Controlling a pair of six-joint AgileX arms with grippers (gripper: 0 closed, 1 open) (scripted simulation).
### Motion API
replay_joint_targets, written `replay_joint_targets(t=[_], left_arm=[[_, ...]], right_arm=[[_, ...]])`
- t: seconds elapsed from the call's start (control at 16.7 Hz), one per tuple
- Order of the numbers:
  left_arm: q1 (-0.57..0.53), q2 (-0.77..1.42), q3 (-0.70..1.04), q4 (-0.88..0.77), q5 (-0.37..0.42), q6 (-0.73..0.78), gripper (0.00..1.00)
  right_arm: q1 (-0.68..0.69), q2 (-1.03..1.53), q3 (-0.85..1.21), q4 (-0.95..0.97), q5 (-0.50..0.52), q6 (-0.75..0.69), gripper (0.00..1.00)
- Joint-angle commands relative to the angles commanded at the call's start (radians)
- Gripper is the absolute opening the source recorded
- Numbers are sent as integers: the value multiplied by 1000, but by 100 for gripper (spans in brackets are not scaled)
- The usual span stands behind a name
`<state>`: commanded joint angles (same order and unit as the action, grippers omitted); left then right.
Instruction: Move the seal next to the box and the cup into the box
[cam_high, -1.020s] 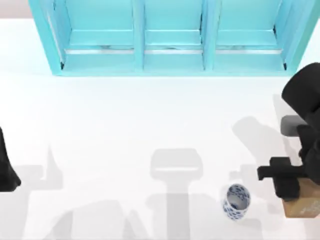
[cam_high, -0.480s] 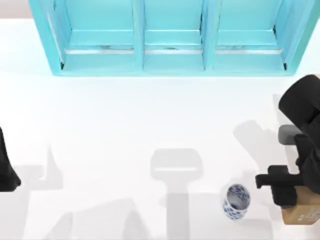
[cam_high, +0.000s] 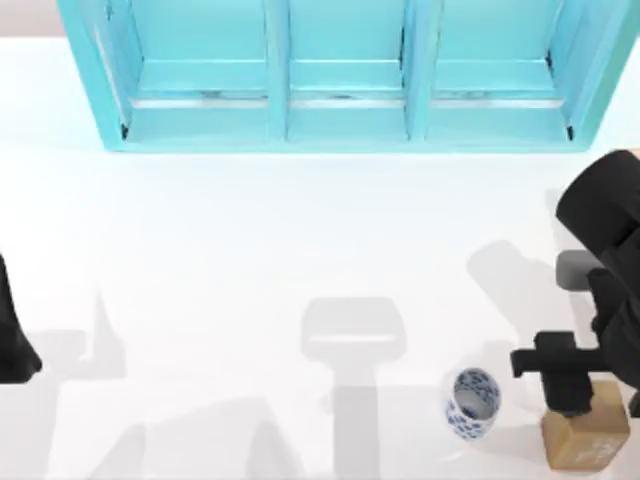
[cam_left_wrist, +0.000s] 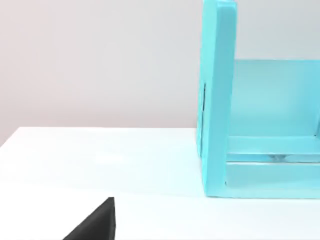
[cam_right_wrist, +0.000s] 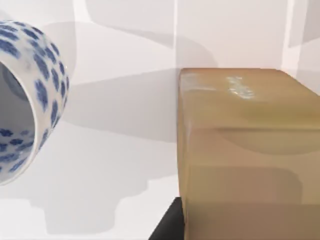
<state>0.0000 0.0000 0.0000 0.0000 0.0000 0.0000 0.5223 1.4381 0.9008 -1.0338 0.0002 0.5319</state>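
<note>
- Right gripper: our right arm reaches in from the table's right edge, and its gripper sits directly over the seal near the front right corner. In the right wrist view the seal stands immediately ahead of the camera, with a dark finger against its lower edge. We cannot tell from either view whether the fingers are clamped on the block or merely around it.
- Seal: a tan-brown cuboid with whitish markings on 1 face, standing on the table just to the right of the cup, apart from it.
- Cup: white with a dark blue pattern, near the front edge to the right of centre. In the right wrist view the cup shows its white interior and patterned wall close beside the seal, with a strip of bare table between the 2.
- Left arm: parked at the table's left edge. Its wrist view shows a dark part of the gripper low in the picture; we cannot tell how the fingers stand.
- Turquoise shelf cabinet: stands along the far side of the table with 3 compartments; the left wrist view looks at the cabinet from 1 end.
</note>
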Motion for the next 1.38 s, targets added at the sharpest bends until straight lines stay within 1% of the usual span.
replay_joint_targets(t=[0.18,0.24,0.84,0.96,1.26,1.38], left_arm=[[0,0,0,0,0,0,100],[0,0,0,0,0,0,100],[0,0,0,0,0,0,100],[0,0,0,0,0,0,100],[0,0,0,0,0,0,100],[0,0,0,0,0,0,100]], right_arm=[[0,0,0,0,0,0,98],[0,0,0,0,0,0,100],[2,-5,15,-14,0,-1,100],[2,-15,70,-69,-1,-2,100],[-4,-35,298,-327,-4,-4,100],[-5,-37,352,-387,-2,-6,100]])
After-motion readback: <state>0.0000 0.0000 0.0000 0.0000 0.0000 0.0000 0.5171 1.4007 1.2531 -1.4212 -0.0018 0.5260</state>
